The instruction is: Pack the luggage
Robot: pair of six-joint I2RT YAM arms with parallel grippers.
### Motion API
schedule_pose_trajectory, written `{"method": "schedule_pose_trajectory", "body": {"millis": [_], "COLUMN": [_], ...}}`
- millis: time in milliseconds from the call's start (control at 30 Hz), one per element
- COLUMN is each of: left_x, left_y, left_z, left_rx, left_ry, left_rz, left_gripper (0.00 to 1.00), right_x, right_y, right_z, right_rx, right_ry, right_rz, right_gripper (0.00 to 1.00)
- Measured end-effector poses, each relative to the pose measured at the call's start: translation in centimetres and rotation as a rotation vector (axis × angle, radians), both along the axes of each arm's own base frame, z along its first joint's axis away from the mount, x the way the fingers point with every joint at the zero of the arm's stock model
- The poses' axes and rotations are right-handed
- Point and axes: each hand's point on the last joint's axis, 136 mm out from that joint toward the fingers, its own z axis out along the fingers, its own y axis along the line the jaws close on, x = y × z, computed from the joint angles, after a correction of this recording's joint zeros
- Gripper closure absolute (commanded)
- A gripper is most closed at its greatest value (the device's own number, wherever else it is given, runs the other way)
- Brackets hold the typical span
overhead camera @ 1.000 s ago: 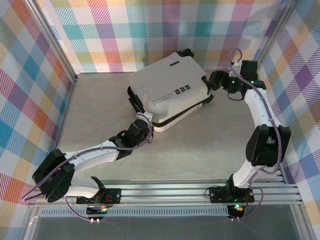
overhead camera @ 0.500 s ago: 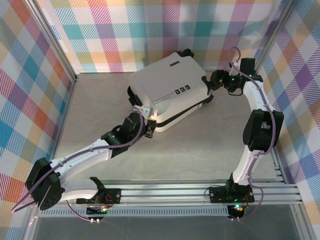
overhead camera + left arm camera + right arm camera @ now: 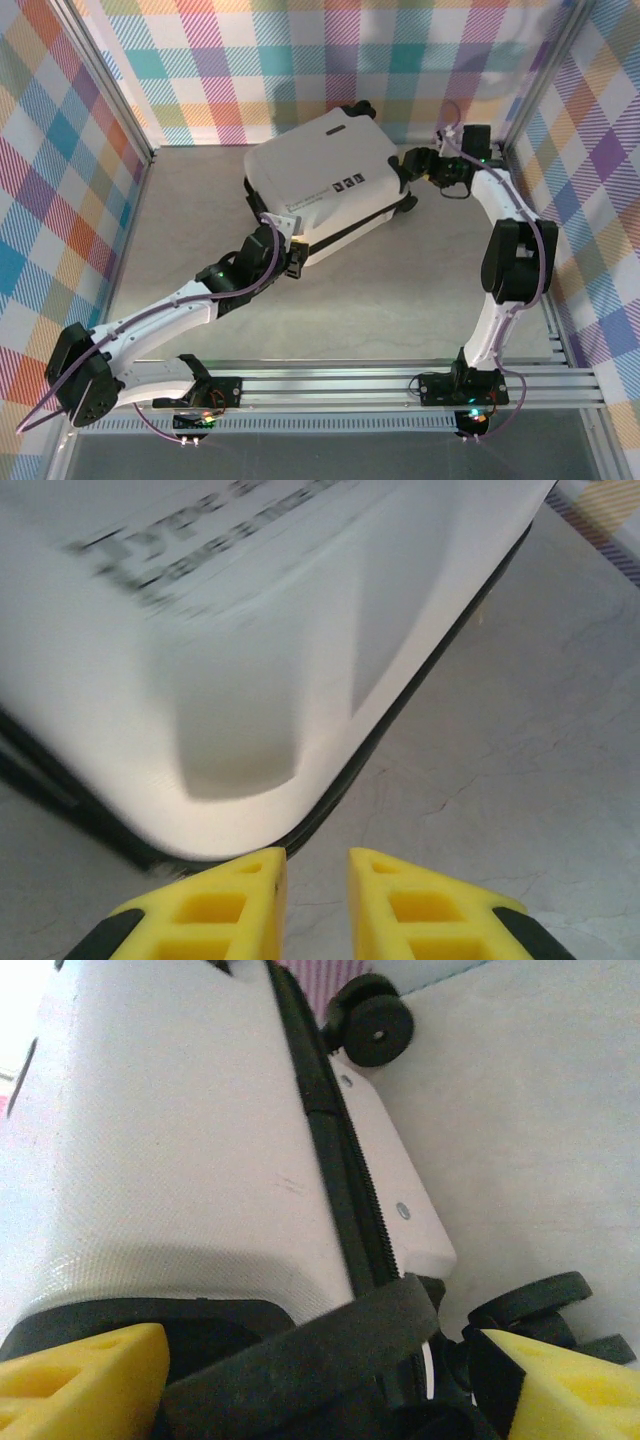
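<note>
The luggage (image 3: 325,185) is a white hard-shell suitcase, lying shut and flat at the back middle of the table. My left gripper (image 3: 293,255) sits at its near front corner. In the left wrist view the yellow fingertips (image 3: 250,885) stand a narrow gap apart with nothing between them, and the rounded white corner (image 3: 230,780) is just ahead. My right gripper (image 3: 410,165) is at the suitcase's right, wheeled end. In the right wrist view its jaws (image 3: 325,1385) stand wide on either side of a black strap (image 3: 290,1355), beside the zip line (image 3: 335,1170) and a black wheel (image 3: 378,1030).
Plaid walls (image 3: 300,60) close in the back and both sides, with metal posts at the corners. An aluminium rail (image 3: 330,385) carrying both arm bases runs along the near edge. Bare grey tabletop (image 3: 400,290) lies between the suitcase and the rail.
The suitcase has slid to the left and turned slightly. My right gripper followed its wheeled end leftward. The left arm rose at the front corner, and its jaws parted slightly.
</note>
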Motion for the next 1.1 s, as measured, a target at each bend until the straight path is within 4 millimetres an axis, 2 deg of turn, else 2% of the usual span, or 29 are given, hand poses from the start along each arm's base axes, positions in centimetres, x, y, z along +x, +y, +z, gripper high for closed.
{"method": "schedule_pose_trajectory", "body": {"millis": [100,267,333,433,567,700,833,967,1100], "left_x": [-0.4,-1.1,-1.5,-1.9,-1.7,-1.0,-0.5,-0.4,0.5], "left_y": [0.4,1.2,1.7,2.3,2.3,1.7,1.3,1.9,2.6], "left_z": [0.7,1.6,2.1,3.1,4.6,5.0,4.1,3.8,4.9], "left_rx": [-0.008,-0.016,-0.018,-0.03,-0.049,-0.039,-0.014,0.013,0.042], "left_ry": [-0.009,-0.012,-0.013,-0.025,-0.05,-0.046,-0.021,-0.013,-0.031], "left_rz": [0.002,0.004,0.01,0.018,0.025,0.031,0.031,0.06,0.12], "left_gripper": [0.76,0.75,0.73,0.72,0.71,0.71,0.7,0.67,0.65], "right_x": [-3.0,-10.5,-13.4,-15.4,-14.1,-10.6,-7.2,-6.8,-7.7], "right_y": [3.6,9.9,11.6,12.9,13.3,14.4,15.0,14.7,13.8], "right_z": [0.0,-0.5,-0.7,-0.8,-0.3,0.5,1.4,2.6,3.4], "right_rx": [0.0,0.016,0.033,0.057,0.06,0.042,0.02,0.004,-0.05], "right_ry": [-0.023,-0.042,-0.042,-0.041,-0.036,-0.034,-0.064,-0.11,-0.151], "right_rz": [0.047,0.139,0.166,0.184,0.173,0.179,0.162,0.163,0.161], "right_gripper": [0.22,0.22,0.22,0.21,0.22,0.22,0.22,0.15,0.11]}}
